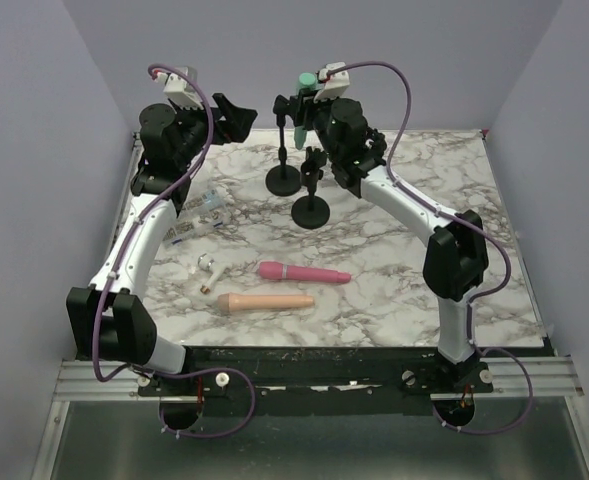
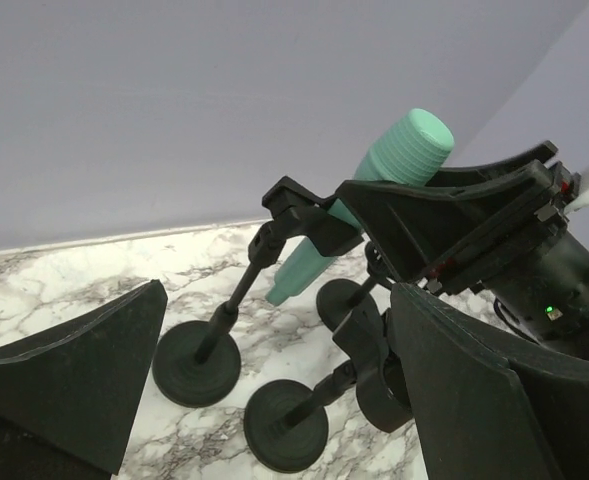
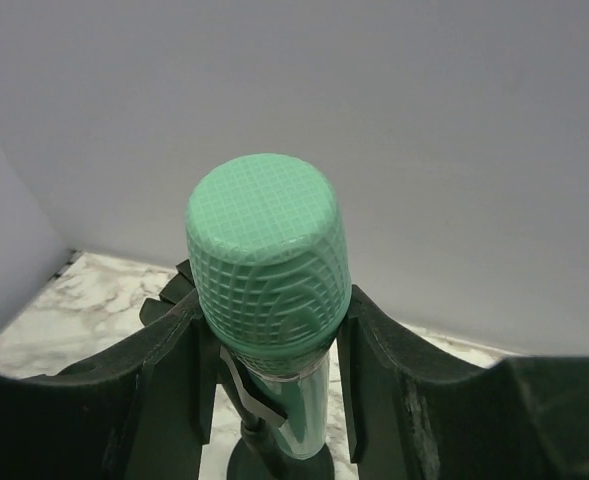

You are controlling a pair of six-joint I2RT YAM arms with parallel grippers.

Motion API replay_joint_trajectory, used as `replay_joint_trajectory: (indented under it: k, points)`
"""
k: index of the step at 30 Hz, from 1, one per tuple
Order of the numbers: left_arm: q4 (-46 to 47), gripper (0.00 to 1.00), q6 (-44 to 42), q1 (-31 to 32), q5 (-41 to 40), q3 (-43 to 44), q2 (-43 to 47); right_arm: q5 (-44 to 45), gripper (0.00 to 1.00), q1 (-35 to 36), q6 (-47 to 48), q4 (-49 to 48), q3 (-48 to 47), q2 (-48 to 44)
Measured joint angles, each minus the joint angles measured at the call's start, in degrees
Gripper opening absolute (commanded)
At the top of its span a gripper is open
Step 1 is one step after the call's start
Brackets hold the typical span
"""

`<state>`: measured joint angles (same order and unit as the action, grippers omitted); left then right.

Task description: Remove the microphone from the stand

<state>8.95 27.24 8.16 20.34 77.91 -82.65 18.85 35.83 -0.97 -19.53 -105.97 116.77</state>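
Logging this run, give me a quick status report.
Right gripper fingers flank the green microphone, still in its stand. Left gripper open, empty. Nothing obstructing.

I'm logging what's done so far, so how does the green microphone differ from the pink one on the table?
The green microphone sits tilted in a stand's clip at the back; the pink microphone lies flat on the marble table near the front. The right hand has its fingers either side of the green one; neither hand is near the pink one. Both have a rounded head on a slimmer handle.

A robot lab test cell: marble-patterned table [image 1: 374, 290] boxed by plain lilac walls [image 1: 34, 150].
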Motion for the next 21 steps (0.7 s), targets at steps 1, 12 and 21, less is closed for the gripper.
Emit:
replay_joint_trajectory:
  k: [1,12,21]
  points:
    - [0.11,0.98,0.00,-0.24,0.76,0.07,-0.11,-3.10,0.01,-0.76,-0.31,-0.68,1.16,-0.68]
    - [0.04,0.99,-14.36,-1.07,20.70,10.56,-11.80,-38.03,0.01,-10.67,-5.20,-0.33,1.42,-1.14]
    - [-0.31,0.98,-21.03,-0.90,27.15,20.46,-22.60,-45.31,0.01,-10.86,-5.27,-0.26,0.70,-0.94]
